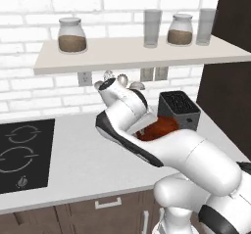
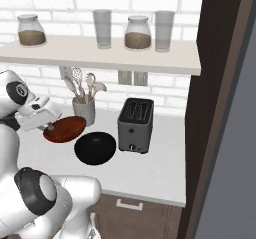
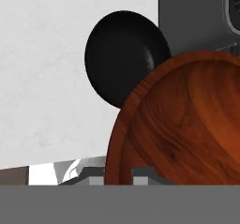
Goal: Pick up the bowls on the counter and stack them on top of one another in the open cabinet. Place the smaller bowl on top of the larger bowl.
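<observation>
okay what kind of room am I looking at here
Most likely a home kitchen, a rendered one. A light-grey counter holds an inset black cooktop and a grey toaster, and a grey cup of utensils stands by the white brick wall below a shelf with jars and glasses.

Left base view: white arm (image 1: 162,145) covers most of the reddish-brown bowl (image 1: 159,128); a patch of its inside shows. Toaster (image 1: 179,109) lower left corner hidden behind the same arm. Utensil cup hidden; just spoon heads (image 1: 122,79) show above the arm.

Hand view: reddish-brown bowl (image 3: 187,124) cut by right edge and overlaps part of the black bowl (image 3: 123,54). Toaster (image 3: 197,17) cut off at top and right. Fingertips barely visible.

Right base view: gripper (image 2: 48,126) at left, its fingers at the reddish-brown bowl's rim.
</observation>
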{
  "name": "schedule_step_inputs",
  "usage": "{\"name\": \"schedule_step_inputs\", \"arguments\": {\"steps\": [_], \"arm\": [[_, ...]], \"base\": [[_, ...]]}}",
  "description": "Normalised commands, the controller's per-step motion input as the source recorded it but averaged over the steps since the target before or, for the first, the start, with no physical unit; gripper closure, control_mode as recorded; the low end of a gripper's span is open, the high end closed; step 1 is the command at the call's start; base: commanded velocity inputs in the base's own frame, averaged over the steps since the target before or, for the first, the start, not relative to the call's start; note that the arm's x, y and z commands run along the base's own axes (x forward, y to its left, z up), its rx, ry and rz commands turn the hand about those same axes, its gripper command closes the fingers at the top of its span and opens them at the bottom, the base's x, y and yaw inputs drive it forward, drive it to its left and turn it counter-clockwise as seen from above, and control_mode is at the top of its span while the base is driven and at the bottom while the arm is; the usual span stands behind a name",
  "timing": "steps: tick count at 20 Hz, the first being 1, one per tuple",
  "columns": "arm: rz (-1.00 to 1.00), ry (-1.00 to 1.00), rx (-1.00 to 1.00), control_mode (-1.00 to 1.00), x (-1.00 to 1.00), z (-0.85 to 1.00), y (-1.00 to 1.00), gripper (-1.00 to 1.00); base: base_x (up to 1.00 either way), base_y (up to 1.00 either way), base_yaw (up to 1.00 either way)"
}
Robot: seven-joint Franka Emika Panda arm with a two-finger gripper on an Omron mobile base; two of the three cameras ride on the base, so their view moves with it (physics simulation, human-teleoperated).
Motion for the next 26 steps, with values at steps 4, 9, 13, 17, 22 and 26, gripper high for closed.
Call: {"name": "schedule_step_inputs", "arguments": {"steps": [4, 9, 13, 17, 22, 26], "arm": [[0.19, 0.0, 0.12, -1.0, 0.45, -0.34, -0.85, 1.0], [0.16, 0.0, 0.19, -1.0, 0.57, -0.39, -0.36, 1.0], [0.07, 0.0, 0.12, -1.0, 0.6, -0.39, 0.0, 1.0], [0.04, -0.01, 0.08, -1.0, 0.3, -0.41, 0.0, 1.0], [0.0, 0.0, 0.01, -1.0, 0.32, -0.43, 0.08, 1.0], [0.0, 0.0, 0.0, -1.0, 0.16, -0.31, 0.16, 1.0]], "base": [[0.0, 0.0, 0.0], [0.0, 0.0, 0.0], [0.0, 0.0, 0.0], [0.0, 0.0, 0.0], [0.0, 0.0, 0.0], [0.0, 0.0, 0.0]]}}
